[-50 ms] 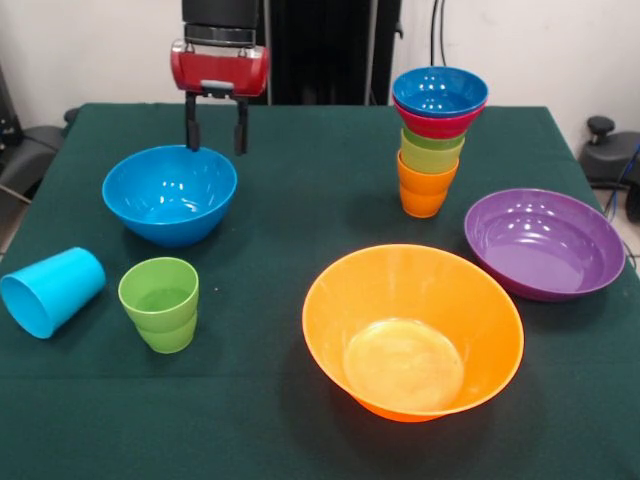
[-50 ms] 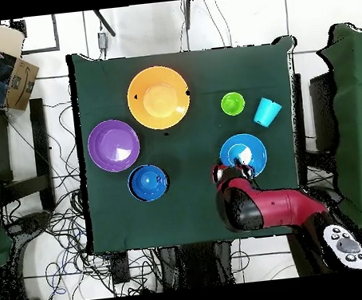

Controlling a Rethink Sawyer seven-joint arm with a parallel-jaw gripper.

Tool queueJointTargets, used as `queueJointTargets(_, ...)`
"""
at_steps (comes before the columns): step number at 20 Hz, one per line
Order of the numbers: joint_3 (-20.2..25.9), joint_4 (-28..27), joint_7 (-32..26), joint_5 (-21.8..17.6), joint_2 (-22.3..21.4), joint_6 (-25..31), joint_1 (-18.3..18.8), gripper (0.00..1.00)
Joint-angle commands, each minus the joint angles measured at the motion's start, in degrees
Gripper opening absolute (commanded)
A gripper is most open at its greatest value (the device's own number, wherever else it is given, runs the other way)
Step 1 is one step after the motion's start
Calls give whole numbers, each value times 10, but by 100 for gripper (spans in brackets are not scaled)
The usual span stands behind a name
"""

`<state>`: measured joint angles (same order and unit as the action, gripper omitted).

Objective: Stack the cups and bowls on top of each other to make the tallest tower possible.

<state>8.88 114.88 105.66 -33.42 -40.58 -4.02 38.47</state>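
Observation:
My gripper [image 1: 214, 128] hangs open and empty just above the far rim of the lone blue bowl [image 1: 170, 194], seen from above as the blue bowl [image 2: 242, 153] with the gripper [image 2: 233, 170] at its edge. The tower [image 1: 433, 140] stands at the far right: orange cup lowest, lime green cups, a red bowl and a blue bowl on top; overhead it shows as the tower [image 2: 148, 182]. A stepped green cup [image 1: 160, 302] stands upright near the front left. A light blue cup [image 1: 50, 290] lies on its side beside it. The purple bowl [image 1: 545, 243] and large orange bowl [image 1: 412, 330] sit upright.
A cardboard box [image 2: 7, 70] sits off the table beyond one corner. Cables lie on the floor around the table [image 2: 185, 84].

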Motion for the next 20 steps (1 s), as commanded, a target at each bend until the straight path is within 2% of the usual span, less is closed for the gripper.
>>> queueJointTargets(1, 26, -44, 27, -24, 45, 12, -39, 100)
queueJointTargets(5, -4, -59, 29, -22, 54, 11, -63, 100)
queueJointTargets(16, -88, -87, 45, -17, 100, -44, -123, 100)
queueJointTargets(20, -99, -90, 44, -19, 103, -48, -126, 100)
